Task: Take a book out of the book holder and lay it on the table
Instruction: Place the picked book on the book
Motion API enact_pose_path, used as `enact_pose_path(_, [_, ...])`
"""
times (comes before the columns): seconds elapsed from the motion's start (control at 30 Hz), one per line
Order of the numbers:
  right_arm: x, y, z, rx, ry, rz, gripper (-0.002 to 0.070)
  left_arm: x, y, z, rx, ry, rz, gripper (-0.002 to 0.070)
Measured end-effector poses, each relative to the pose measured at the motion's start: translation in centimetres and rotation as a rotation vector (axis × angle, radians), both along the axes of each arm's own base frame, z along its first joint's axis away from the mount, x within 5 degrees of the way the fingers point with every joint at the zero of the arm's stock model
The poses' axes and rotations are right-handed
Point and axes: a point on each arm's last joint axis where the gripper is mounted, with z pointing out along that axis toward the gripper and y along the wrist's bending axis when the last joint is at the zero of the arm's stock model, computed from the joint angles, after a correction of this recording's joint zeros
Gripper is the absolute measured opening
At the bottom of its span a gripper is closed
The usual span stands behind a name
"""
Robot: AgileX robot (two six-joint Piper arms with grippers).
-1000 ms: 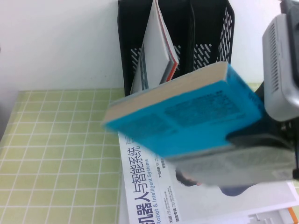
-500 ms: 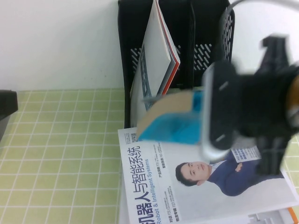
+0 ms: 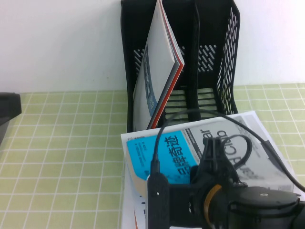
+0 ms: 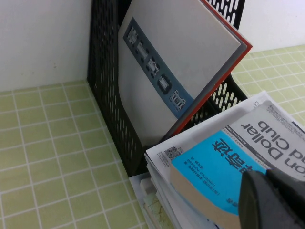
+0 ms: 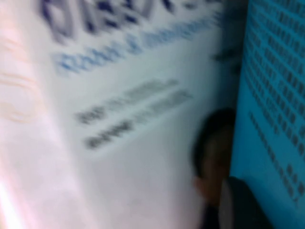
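The book (image 3: 152,152), cyan and grey with "Dollar Club" on it, is held tilted above a white magazine (image 3: 127,205) on the table (image 3: 62,157), just in front of the book holder (image 3: 224,57). My right gripper (image 3: 212,155) is down over the book's middle and shut on it. The right wrist view shows the cyan cover (image 5: 271,95) close beside one dark finger (image 5: 238,205). My left gripper (image 4: 274,200) is shut and empty. Its arm (image 3: 8,112) stays at the table's far left edge. The left wrist view shows the book (image 4: 214,162) and holder (image 4: 102,71).
A thin red-edged magazine (image 3: 159,71) leans in the holder's left compartment and also shows in the left wrist view (image 4: 181,62). The other two compartments look empty. A white wall stands behind the holder. Open checked table (image 4: 43,157) lies left of the magazine stack.
My right arm brought the book down in front of the holder toward the white magazine. The book is still tilted. My left arm edged in slightly at the left.
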Motion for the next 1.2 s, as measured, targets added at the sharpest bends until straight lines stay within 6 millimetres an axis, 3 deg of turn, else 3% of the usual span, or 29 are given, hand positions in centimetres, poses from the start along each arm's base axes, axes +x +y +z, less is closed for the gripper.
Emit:
enact_pose_path(0.2, [-0.5,0.0,-0.4,0.056,0.081,-0.067,0.0214,-0.1,-0.2,0.1,-0.016,-0.004,-0.024,-0.0002])
enact_pose_path(0.37, [-0.3,0.2,0.6,0.125,0.079,-0.156,0.0451,-0.2,-0.4,0.1,-0.026,0.003,-0.046,-0.0003])
enact_pose_path(0.43, [-0.1,0.3,1.3,0.139,0.059,-0.178,0.0494,-0.3,-0.5,0.0,-0.024,0.014,-0.052,-0.0003])
enact_pose_path(0.63, [0.3,0.8,3.8,0.211,0.066,-0.198,0.0525,-0.7,-0.6,-0.4,0.004,0.058,-0.09,-0.0003])
enact_pose_path(0.9, [-1.7,0.2,6.9,0.33,0.201,-0.039,0.0526,-3.4,-0.1,0.5,0.006,-0.042,-0.106,-0.0003])
enact_pose_path(1.03, [-1.9,-0.9,8.2,0.34,0.173,-0.032,0.0454,-5.4,0.3,0.9,0.001,-0.094,-0.111,-0.0003])
enact_pose_path(1.1, [-2.0,-2.0,9.3,0.351,0.127,-0.038,0.0352,-6.6,0.5,1.0,-0.001,-0.118,-0.117,-0.0003])
enact_pose_path(1.2, [-2.3,-4.1,11.4,0.4,0.064,-0.052,0.0123,-9.0,0.8,0.7,-0.024,-0.175,-0.127,-0.0003])
